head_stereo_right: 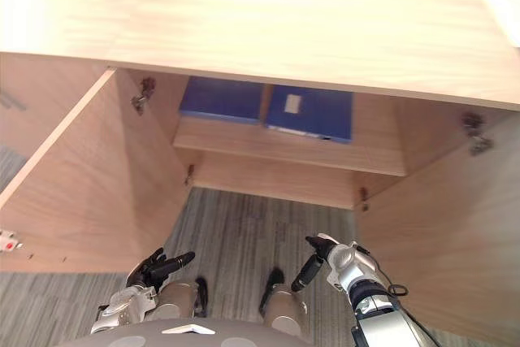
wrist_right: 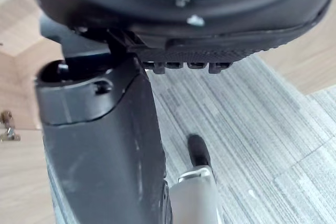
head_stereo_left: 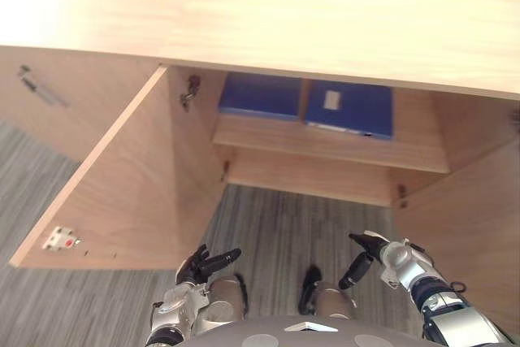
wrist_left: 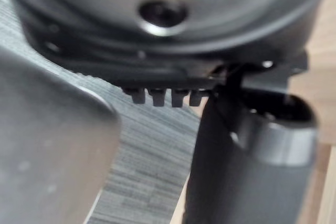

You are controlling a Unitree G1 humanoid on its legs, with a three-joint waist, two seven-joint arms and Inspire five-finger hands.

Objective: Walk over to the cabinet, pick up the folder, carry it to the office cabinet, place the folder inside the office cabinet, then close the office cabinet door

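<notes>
Two blue folders lie flat side by side on the shelf [head_stereo_left: 325, 142] inside the open office cabinet. One folder [head_stereo_left: 351, 109] bears a white label; the other folder [head_stereo_left: 262, 95] is plain. Both are partly hidden under the cabinet's wooden top [head_stereo_left: 260, 14]. My left hand [head_stereo_left: 203, 266] hangs low in front of the cabinet, open and empty. My right hand [head_stereo_left: 378, 253] is also low, to the right, open with nothing in it. Both hands are well short of the shelf.
The left door [head_stereo_left: 106, 193] swings out toward me beside my left hand. The right door [head_stereo_left: 471, 217] stands open close to my right arm. A neighbouring shut door with a metal handle [head_stereo_left: 41, 91] lies to the left. Grey carpet [head_stereo_left: 284, 233] lies between the doors.
</notes>
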